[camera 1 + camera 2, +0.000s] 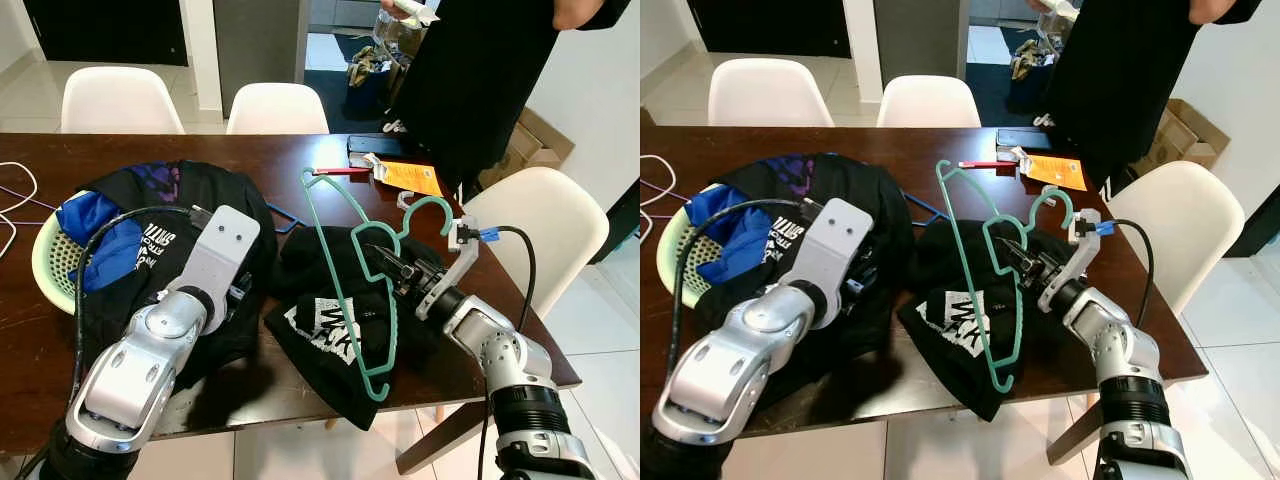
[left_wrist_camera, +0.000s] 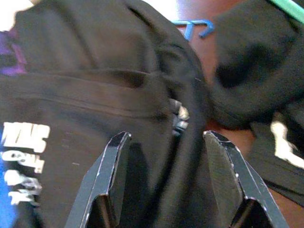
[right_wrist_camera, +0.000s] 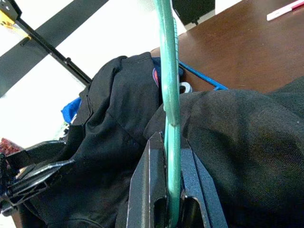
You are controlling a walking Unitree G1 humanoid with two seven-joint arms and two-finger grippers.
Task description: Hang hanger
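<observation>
- While my right tool (image 1: 400, 268) pinches the teal hanger (image 1: 352, 290) near its neck, the frame's long side runs across the black shirt (image 1: 330, 320), hook (image 1: 425, 212) rising on the far side toward the white chair.
- My left tool (image 2: 166, 175) hovers with fingers spread over the dark clothes heap (image 1: 190, 250), holding nothing; the right arm is clearly nearer the hanger.
- I see no rail anywhere, but the hanger is already lifted off the desk (image 1: 300, 155).
- Beyond, a person in black (image 1: 480, 70) stands by the far corner.
</observation>
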